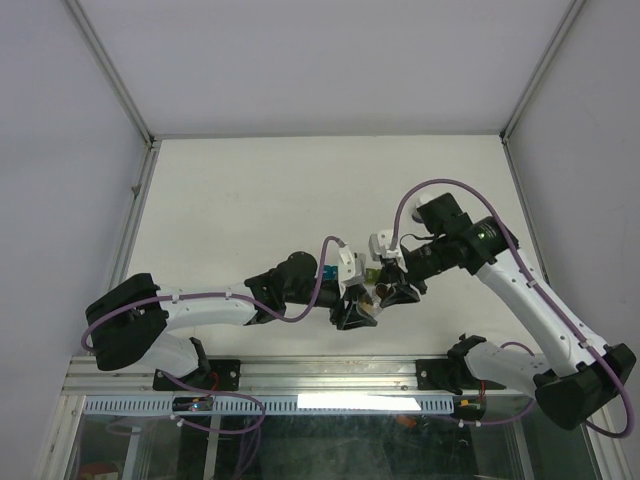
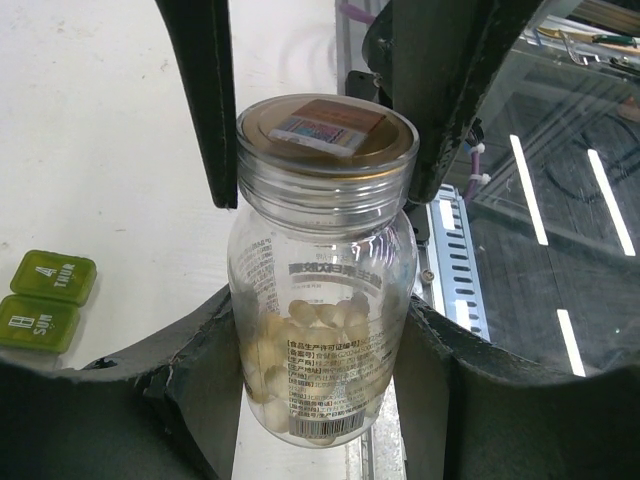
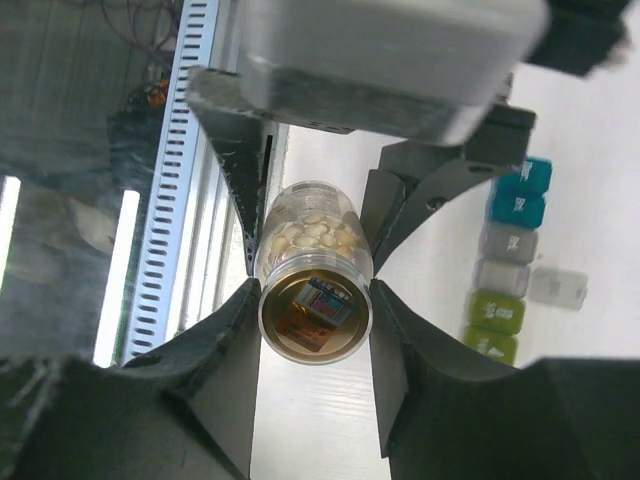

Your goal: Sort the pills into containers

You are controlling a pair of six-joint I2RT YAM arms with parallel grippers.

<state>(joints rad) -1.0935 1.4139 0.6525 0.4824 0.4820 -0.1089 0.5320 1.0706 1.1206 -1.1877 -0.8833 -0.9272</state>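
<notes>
Closest to the left wrist camera, the left gripper [image 2: 320,370] has its dark fingers partway closed around the body of a clear bottle [image 2: 320,290]. The bottle's long axis runs up the image, and pale pills [image 2: 300,340] are heaped at the lower end. The right gripper [image 2: 325,110] meets it head-on, one finger at each side of the gold cap [image 2: 325,135], seemingly touching its rim. Two yellow-green cells of the containers [image 2: 45,300] lie lids-up on the table [image 2: 100,150] near that view's left edge. In the right wrist view the cap faces the lens, pinched between narrowed fingers, so the coming move is probably a twist about the shared axis. The teal, grey and olive row sits well off to the side. From above, both wrists converge near the table's front edge with the bottle between them, and only a teal end of the row shows beside the left wrist.
</notes>
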